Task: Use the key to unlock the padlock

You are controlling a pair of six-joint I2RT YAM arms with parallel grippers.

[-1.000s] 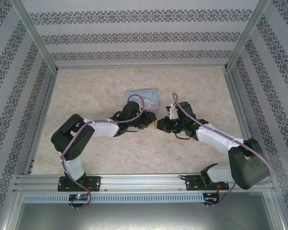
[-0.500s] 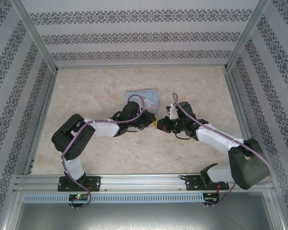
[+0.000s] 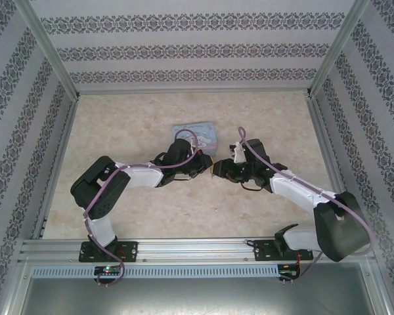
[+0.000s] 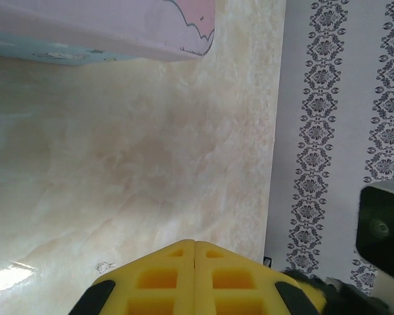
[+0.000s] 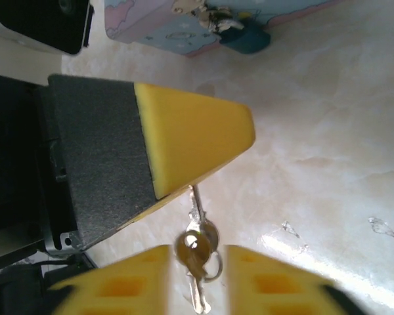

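My left claw (image 4: 195, 252) is pressed fully shut, its two yellow fingers meeting along a seam with no gap. Seen from my right wrist, the blade of the key (image 5: 195, 200) runs up into the underside of that claw's tip, so the key hangs from my left grip. Its head and ring (image 5: 213, 261) dangle below, with a second small key on the same ring.

My right claw (image 5: 197, 252) stands partly open, tip to tip with the left one. Its fingers sit on either side of the hanging ring. I cannot tell whether either finger touches the metal, but they do not pinch it.

The padlock (image 5: 246, 38) lies ahead of my right claw, past the left fingertip, on the table (image 5: 328, 131). Its dark blue body rests against the near edge of the box (image 5: 164, 33), and silvery bits lie at the box's rim just beside it. It is apart from both claws and from the key.

From my left wrist, the box is ahead and off to the left, with bare table between it and my closed tips.
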